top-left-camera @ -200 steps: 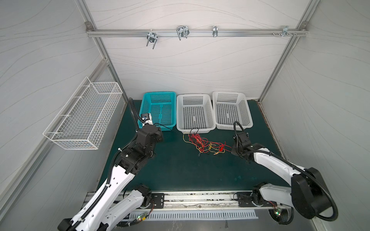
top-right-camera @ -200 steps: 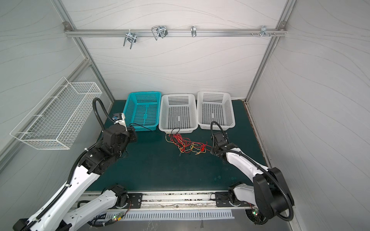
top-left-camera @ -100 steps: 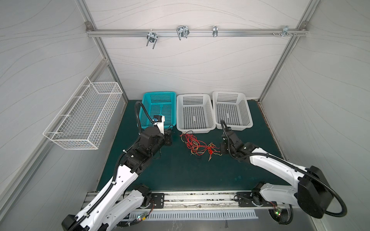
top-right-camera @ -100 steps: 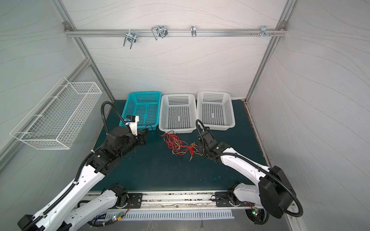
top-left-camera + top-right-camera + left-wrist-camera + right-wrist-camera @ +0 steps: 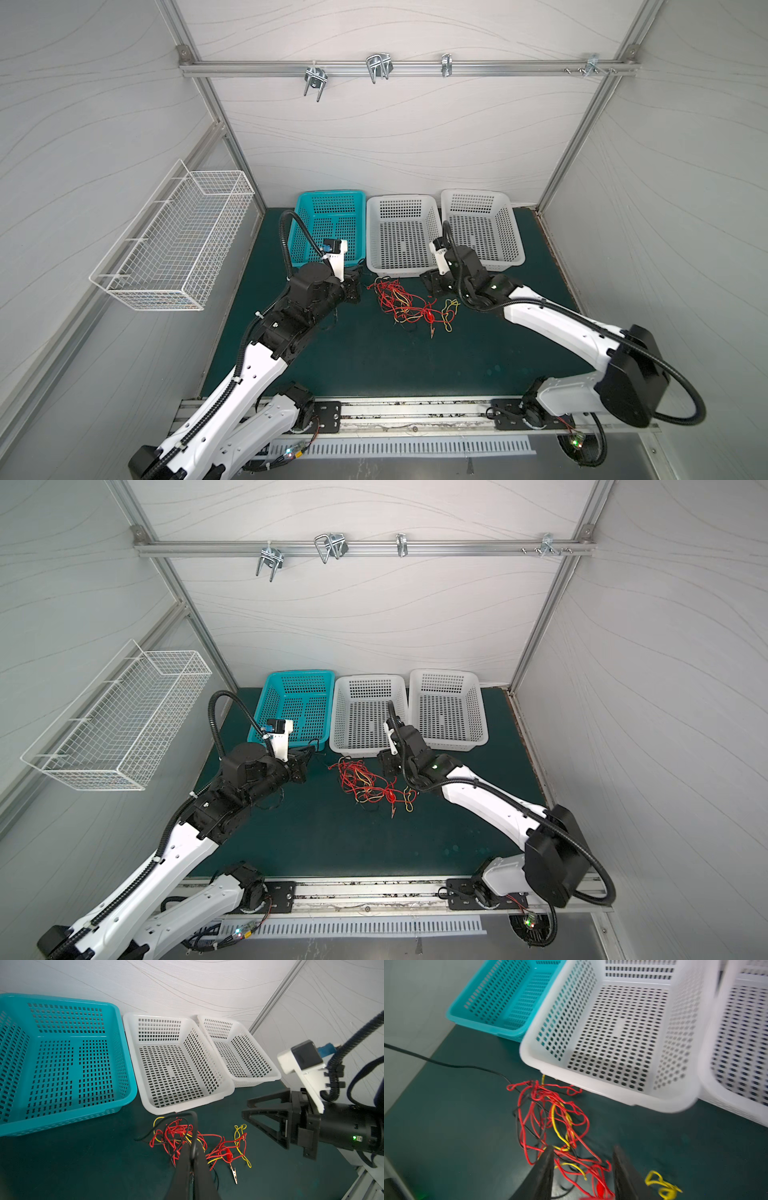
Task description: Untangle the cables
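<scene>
Left claw (image 5: 192,1148): clenched; you are pinching one black cable (image 5: 452,1066) between its tips, and that strand is running out of the heap toward your left arm.
Right claw (image 5: 583,1148): released, jaws standing apart, hanging just over the near edge of the heap and gripping nothing.
Cables (image 5: 405,301): red, yellow and black strands are lying knotted together on the bench (image 5: 374,365), just in front of the middle white basket (image 5: 401,197), between your two claws.
Step in hand (judged): you are picking a second grip so that the black strand can be drawn free.
Doing it well: be lowering the right claw onto the red and yellow mass, not onto the black strand. Be pinning it while you are pulling left, slowly and low. If the whole heap is sliding along, stop and re-pin nearer the knot.
Risk: the red alligator clip (image 5: 228,1155) is likely to be snagging loops. One yellow strand seems to be tucking under the basket's front rim.
Surface: dark green matting, flat, carrying the heap and three baskets.
Room: a teal basket (image 5: 330,193) and a right white basket (image 5: 473,192) are sitting by the back wall. A wire basket (image 5: 174,241) is hanging on the left wall. A rail with hooks (image 5: 407,66) is running overhead.
</scene>
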`<control>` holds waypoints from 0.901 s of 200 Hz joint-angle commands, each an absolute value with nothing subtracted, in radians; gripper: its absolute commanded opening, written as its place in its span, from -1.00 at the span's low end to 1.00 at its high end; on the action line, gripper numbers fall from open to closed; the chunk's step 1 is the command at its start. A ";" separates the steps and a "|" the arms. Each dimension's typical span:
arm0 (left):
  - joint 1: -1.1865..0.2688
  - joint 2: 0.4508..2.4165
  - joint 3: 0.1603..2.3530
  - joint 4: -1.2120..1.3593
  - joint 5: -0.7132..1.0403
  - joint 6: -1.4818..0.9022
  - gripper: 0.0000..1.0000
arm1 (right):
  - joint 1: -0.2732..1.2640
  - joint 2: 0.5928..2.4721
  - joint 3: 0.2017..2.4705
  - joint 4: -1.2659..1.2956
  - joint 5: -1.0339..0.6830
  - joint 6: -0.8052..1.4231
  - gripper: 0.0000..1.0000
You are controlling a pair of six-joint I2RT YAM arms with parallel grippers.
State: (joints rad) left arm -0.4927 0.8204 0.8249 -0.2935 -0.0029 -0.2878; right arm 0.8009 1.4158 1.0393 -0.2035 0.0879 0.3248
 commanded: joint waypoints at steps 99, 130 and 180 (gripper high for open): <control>-0.492 0.801 0.810 -0.259 -0.017 -0.290 -1.00 | 0.836 1.802 1.269 -0.058 -0.202 0.512 -0.06; -0.492 0.802 0.807 -0.255 -0.018 -0.294 -1.00 | 0.842 1.851 1.310 -0.073 -0.227 0.509 -0.39; -0.491 0.809 0.801 -0.260 -0.036 -0.297 -1.00 | 0.848 1.781 1.276 -0.052 -0.222 0.428 -1.00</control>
State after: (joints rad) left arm -0.4927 0.8131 0.8024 -0.2939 -0.0128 -0.2913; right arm 0.8375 1.8420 1.2930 -0.0765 -0.2180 0.4892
